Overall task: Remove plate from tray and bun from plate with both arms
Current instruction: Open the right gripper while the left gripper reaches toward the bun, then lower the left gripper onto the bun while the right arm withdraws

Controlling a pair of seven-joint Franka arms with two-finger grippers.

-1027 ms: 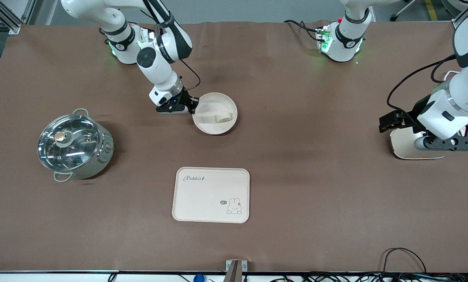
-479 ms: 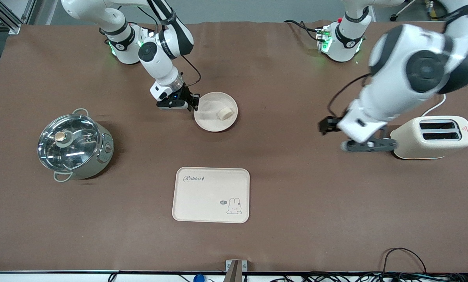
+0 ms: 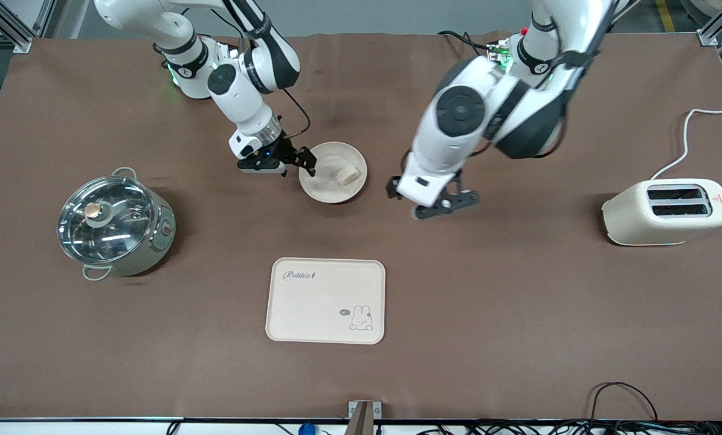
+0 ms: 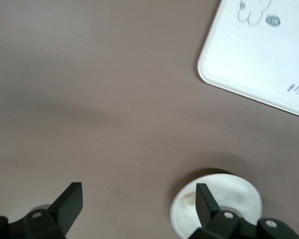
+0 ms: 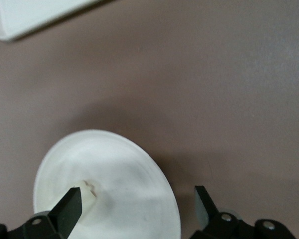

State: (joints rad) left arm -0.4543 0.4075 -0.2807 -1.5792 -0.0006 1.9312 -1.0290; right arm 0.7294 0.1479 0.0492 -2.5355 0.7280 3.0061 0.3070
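The round cream plate [image 3: 327,187] lies flat on the brown table with the pale bun [image 3: 346,176] on it. My right gripper [image 3: 297,164] is open at the plate's rim on the side toward the right arm's end. In the right wrist view the plate [image 5: 124,174] has its edge between the spread fingers [image 5: 72,204], and the bun [image 5: 89,191] shows by one finger. My left gripper [image 3: 440,205] is open and empty over bare table beside the plate, toward the left arm's end. Its wrist view shows the plate [image 4: 239,191] past one finger [image 4: 205,199].
A rectangular cream tray [image 3: 326,300] with a rabbit drawing lies nearer the front camera than the plate; it also shows in the left wrist view [image 4: 269,55]. A lidded steel pot [image 3: 116,226] stands toward the right arm's end. A cream toaster [image 3: 666,211] stands toward the left arm's end.
The right gripper, shut on the plate's rim before, has opened and the plate now lies flat. The left arm has swung from over the toaster to beside the plate.
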